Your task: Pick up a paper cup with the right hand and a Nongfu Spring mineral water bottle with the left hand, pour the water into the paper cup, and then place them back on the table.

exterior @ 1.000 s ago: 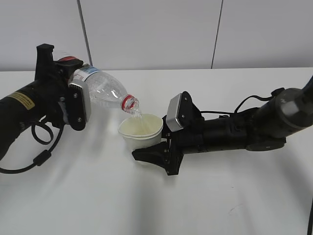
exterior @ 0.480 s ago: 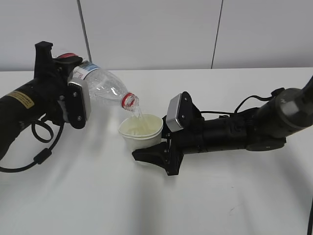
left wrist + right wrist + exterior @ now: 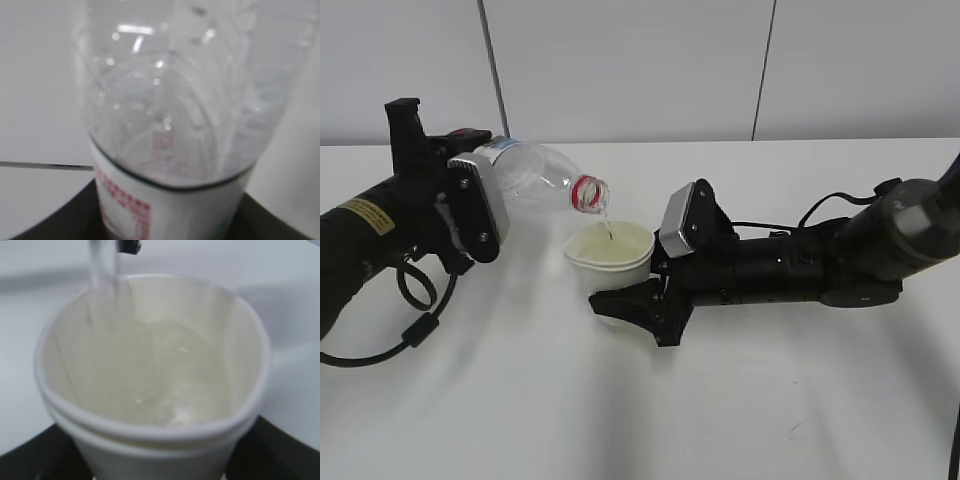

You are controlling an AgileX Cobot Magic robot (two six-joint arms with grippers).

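My left gripper (image 3: 470, 215) is shut on the Nongfu Spring mineral water bottle (image 3: 535, 175), which lies tilted with its red-ringed mouth (image 3: 588, 193) pointing down to the right, just above the paper cup (image 3: 610, 255). A thin stream of water falls into the cup. My right gripper (image 3: 635, 295) is shut on the cup's lower part and holds it upright, just above the white table (image 3: 640, 410). The left wrist view is filled by the bottle (image 3: 175, 110) and its label. In the right wrist view the cup (image 3: 150, 380) holds water, with the stream (image 3: 102, 265) entering at its far rim.
The white tabletop stretches all round both arms. A pale wall (image 3: 640, 60) with vertical seams stands behind the table's far edge. The left arm's black cable loop (image 3: 415, 300) hangs near the table at the left.
The bottle's mouth has lifted a little and tipped back toward level, and the stream has thinned. The cup has stayed at about the same height in my right gripper.
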